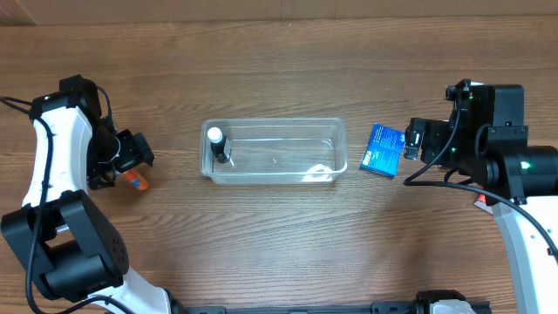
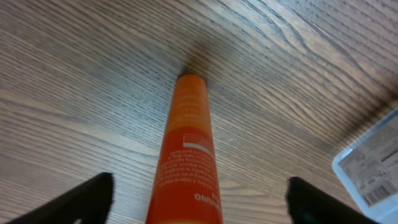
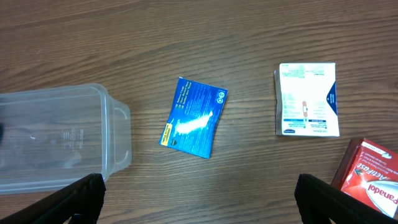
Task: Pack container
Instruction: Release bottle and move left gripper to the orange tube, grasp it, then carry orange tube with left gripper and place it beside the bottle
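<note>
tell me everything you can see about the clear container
The container is a shallow, see-through plastic tub, rectangular with rounded corners and a lipped rim. It rests upright, open-topped, on the wooden table near the middle, long side running left to right. A small white-capped bottle sits inside at its left end. Nothing else touches it.

Brown wood-grain table point(image 1: 279, 52), darker streaks along the grain, even overhead light
</note>
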You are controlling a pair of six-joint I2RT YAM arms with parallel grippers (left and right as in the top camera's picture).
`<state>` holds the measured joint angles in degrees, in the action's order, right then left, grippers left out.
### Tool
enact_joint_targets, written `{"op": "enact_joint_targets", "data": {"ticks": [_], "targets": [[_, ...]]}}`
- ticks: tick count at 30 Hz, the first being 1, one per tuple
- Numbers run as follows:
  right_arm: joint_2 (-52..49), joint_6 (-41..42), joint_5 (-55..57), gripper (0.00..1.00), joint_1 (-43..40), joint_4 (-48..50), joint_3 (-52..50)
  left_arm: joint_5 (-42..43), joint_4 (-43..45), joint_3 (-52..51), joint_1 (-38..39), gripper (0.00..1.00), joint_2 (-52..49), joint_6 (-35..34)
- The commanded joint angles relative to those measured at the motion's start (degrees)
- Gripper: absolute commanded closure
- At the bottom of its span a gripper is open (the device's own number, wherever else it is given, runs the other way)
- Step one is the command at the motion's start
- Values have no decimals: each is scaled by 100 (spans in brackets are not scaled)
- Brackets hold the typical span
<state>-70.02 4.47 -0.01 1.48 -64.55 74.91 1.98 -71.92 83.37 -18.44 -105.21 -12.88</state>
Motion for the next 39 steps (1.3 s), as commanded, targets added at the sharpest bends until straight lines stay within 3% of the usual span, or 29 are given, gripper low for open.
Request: {"op": "enact_joint_targets", "data": {"ticks": [1,3,8,16,19,28,33,39], "targets": [[50,9,-11,0,-17,13,170,-109,31,-42,-28,34,-55,114],[50,9,-13,0,-15,11,170,-142,35,-42,-28,46,-55,116],[50,9,-13,0,-15,11,170,-262,-2,-42,-28,64,-55,116],[50,9,-11,0,-15,7,170,-262,-9,-39,-28,83,-55,133],[50,9,-11,0,-15,9,170,-256,-33,-26,-26,96,-48,107],[50,9,-11,0,-15,9,170,-177,-678,721,485,96,643,46],[50,9,-11,0,-15,9,170,256,-951,1582,1453,96,1368,63],[50,9,-11,0,-17,9,170,42,-1038,1987,2852,96,1532,-356]]}}
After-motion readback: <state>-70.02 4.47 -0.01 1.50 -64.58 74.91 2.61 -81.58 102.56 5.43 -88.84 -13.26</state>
